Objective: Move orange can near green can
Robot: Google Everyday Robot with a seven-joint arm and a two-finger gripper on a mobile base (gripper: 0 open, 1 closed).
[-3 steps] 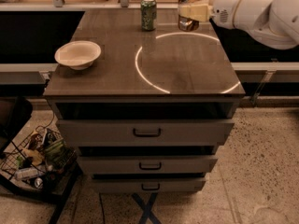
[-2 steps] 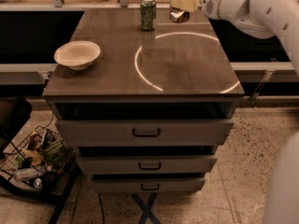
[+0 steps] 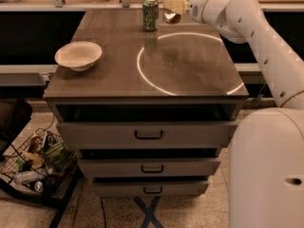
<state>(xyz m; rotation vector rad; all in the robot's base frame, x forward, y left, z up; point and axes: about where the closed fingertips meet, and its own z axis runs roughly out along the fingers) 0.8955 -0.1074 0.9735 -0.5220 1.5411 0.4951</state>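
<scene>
Camera view shows the hand (image 3: 175, 5) pinching the orange can (image 3: 170, 17) at the back edge of the bench (image 3: 190, 65), now carried leftward to just beside the green can (image 3: 150, 13), so probably only set-down and release remain.

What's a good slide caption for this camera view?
Gripper holds the orange can beside the green can at the cabinet top's far edge.

Dim, warm light falls from above. A bright glare ring (image 3: 138, 65) curves across the glossy desk (image 3: 95, 84), which faintly mirrors the green can (image 3: 150, 13). At the far edge the gripper (image 3: 175, 5), clasping the orange can (image 3: 171, 17), looks washed pale.
</scene>
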